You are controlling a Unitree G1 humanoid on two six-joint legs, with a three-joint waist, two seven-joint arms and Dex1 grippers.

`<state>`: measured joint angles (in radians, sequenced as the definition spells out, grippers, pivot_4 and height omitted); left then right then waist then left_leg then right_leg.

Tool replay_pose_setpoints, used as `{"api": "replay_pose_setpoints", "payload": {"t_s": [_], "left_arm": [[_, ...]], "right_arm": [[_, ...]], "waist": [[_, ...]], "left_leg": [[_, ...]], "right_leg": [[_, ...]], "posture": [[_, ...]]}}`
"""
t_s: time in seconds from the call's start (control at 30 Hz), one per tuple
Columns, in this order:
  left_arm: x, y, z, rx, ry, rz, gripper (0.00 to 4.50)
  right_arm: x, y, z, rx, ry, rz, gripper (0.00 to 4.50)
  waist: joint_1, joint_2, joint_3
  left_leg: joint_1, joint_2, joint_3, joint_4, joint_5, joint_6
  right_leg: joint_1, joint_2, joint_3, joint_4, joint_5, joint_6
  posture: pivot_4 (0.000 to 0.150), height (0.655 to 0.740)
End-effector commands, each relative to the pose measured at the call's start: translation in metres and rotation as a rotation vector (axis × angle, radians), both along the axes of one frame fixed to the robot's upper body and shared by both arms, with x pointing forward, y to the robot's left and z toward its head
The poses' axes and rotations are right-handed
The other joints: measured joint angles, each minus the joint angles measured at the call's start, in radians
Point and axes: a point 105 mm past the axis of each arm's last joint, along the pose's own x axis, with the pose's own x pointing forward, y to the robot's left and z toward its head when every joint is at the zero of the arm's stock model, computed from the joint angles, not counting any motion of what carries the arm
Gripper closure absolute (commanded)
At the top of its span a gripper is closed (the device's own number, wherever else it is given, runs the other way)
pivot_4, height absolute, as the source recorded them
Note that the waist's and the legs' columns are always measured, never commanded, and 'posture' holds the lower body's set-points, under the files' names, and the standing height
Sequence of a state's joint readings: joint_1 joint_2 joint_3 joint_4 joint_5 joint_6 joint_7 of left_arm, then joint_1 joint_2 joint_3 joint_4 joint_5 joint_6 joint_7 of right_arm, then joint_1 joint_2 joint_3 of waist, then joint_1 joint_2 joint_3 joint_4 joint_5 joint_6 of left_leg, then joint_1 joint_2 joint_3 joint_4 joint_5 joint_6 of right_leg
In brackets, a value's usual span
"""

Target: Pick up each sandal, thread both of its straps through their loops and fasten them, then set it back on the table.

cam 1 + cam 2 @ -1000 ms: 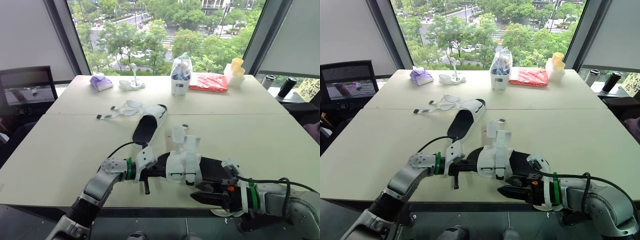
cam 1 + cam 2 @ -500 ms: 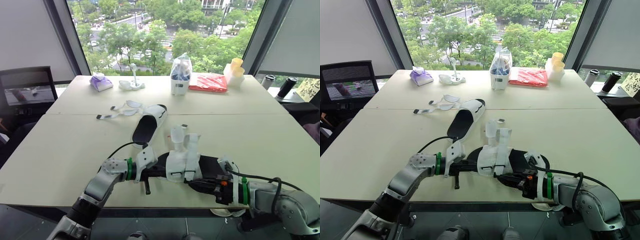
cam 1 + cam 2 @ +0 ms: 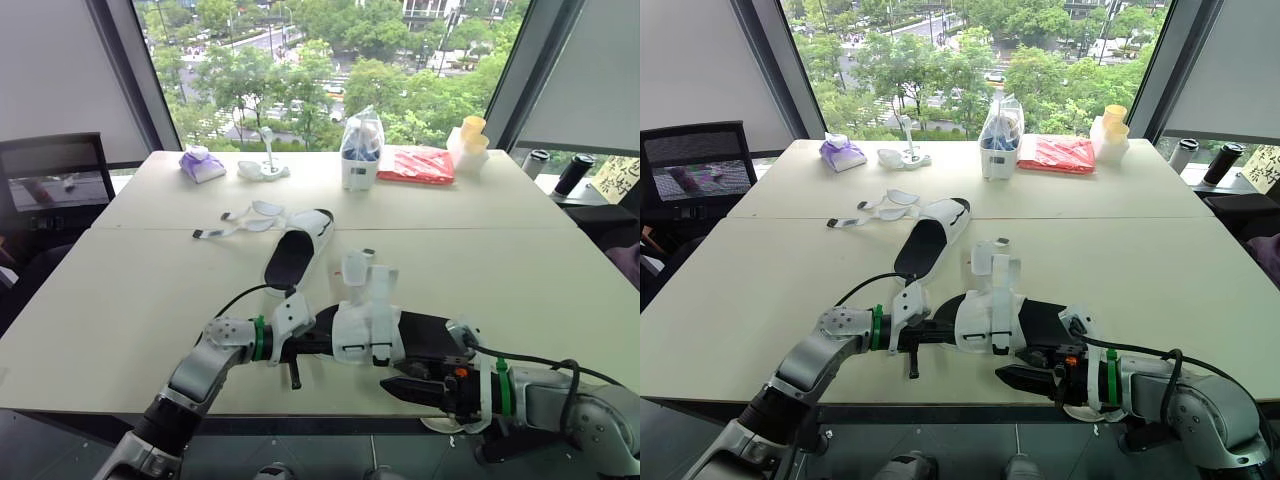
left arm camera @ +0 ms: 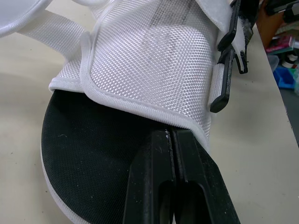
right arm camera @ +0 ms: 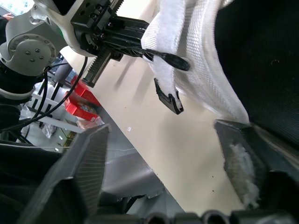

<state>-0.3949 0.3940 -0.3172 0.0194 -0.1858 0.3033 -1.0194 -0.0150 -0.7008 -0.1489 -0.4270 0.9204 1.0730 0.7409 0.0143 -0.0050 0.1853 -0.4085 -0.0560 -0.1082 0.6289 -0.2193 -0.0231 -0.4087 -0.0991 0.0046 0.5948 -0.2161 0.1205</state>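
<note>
Sandal lies near table edge, second sandal beyond it.

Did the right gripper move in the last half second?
Yes. The right gripper has backed away from the held sandal, toward the near edge of the table. Half a second ago it was closer to the sole.

table | sandal | loose straps | red packet | bag
</note>
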Motion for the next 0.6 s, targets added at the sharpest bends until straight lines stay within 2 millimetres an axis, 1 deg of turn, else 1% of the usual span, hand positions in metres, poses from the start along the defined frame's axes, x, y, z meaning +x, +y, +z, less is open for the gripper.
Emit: {"api": "replay_pose_setpoints", "payload": {"t_s": [0.03,0.2,0.3,0.33,0.4,0.43,0.53,0.57,0.6], "left_arm": [[-0.004,0.001,-0.013,0.033,0.05,0.0,4.5],[-0.003,0.002,-0.013,0.031,0.05,0.005,4.5],[-0.002,0.001,-0.013,0.03,0.049,0.009,4.5],[-0.002,0.001,-0.013,0.029,0.048,0.01,4.5],[-0.002,0.001,-0.013,0.029,0.046,0.013,4.5],[-0.002,0.002,-0.013,0.028,0.047,0.015,4.5],[-0.002,0.003,-0.013,0.028,0.048,0.018,4.5],[-0.002,0.003,-0.013,0.029,0.048,0.018,4.5],[-0.002,0.003,-0.013,0.029,0.048,0.018,4.5]], "right_arm": [[0.007,0.003,0.01,0.046,-0.046,-0.022,0.69],[0.009,0.013,0.027,0.185,-0.041,-0.011,0.69],[0.01,0.019,0.024,0.193,-0.026,-0.014,0.69],[0.009,0.02,0.022,0.193,-0.021,-0.014,1.2],[0.009,0.02,0.02,0.192,-0.014,-0.022,1.89],[0.008,0.019,0.018,0.187,-0.01,-0.027,2.51],[0.007,0.018,0.015,0.164,-0.001,-0.029,3.91],[0.005,0.017,0.013,0.153,0.005,-0.02,4.45],[0.003,0.016,0.012,0.142,0.011,-0.012,4.45]], "waist": [[-0.001,0.0,0.0],[-0.001,0.0,0.0],[-0.001,0.0,0.0],[-0.001,0.0,0.0],[0.0,0.0,0.0],[0.0,0.0,0.0],[0.0,0.0,0.0],[0.0,0.0,0.0],[0.0,0.0,0.0]], "left_leg": [[0.0,0.0,0.0,0.0,0.0,0.0],[0.0,0.0,0.0,0.0,0.0,0.0],[0.0,0.0,0.0,0.0,0.0,0.0],[0.0,0.0,0.0,0.0,0.0,0.0],[0.0,0.0,0.0,0.0,0.0,0.0],[0.0,0.0,0.0,0.0,0.0,0.0],[0.0,0.0,0.0,0.0,0.0,0.0],[0.0,0.0,0.0,0.0,0.0,0.0],[0.0,0.0,0.0,0.0,0.0,0.0]], "right_leg": [[0.0,0.0,0.0,0.0,0.0,0.0],[0.0,0.0,0.0,0.0,0.0,0.0],[0.0,0.0,0.0,0.0,0.0,-0.001],[0.0,0.0,0.0,0.0,0.0,-0.001],[0.0,0.0,0.0,0.0,0.0,-0.001],[0.0,0.0,0.0,0.0,0.0,-0.001],[0.0,0.0,0.0,0.0,0.001,-0.002],[0.0,0.0,0.0,0.0,0.001,-0.002],[0.0,0.0,0.0,0.0,0.001,-0.002]], "posture": [[0.15,0.74],[0.15,0.74],[0.15,0.74],[0.15,0.74],[0.15,0.74],[0.15,0.74],[0.15,0.74],[0.15,0.74],[0.15,0.74]]}}
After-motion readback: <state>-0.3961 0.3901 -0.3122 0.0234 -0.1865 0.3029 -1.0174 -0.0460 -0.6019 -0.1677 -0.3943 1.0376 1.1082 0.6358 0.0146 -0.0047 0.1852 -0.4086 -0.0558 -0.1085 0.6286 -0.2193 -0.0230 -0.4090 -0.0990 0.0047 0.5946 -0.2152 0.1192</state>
